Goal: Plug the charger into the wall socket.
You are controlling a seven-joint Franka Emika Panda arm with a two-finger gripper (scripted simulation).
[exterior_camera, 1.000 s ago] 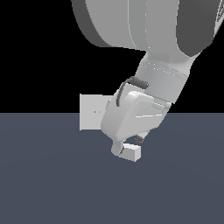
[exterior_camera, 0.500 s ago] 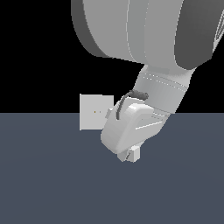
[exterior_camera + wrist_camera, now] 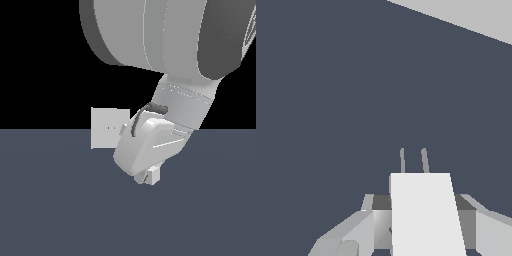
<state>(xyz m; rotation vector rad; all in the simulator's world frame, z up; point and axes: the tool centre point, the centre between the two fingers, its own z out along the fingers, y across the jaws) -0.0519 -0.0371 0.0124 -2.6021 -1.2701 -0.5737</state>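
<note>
Charger (image 3: 426, 212) sits clamped between the fingers (image 3: 348, 235) of the tool (image 3: 421, 230), a white block at the lower centre of the wrist view with its long axis running away from the camera and its two thin prongs (image 3: 413, 161) pointing ahead over the dark tabletop (image 3: 331, 100). In the exterior view it shows as a small white piece (image 3: 152, 174) just below the tool (image 3: 148, 176), near frame centre. Behind, partly hidden by the arm, the wall socket (image 3: 106, 128) stands upright at centre left, apart from the charger.
</note>
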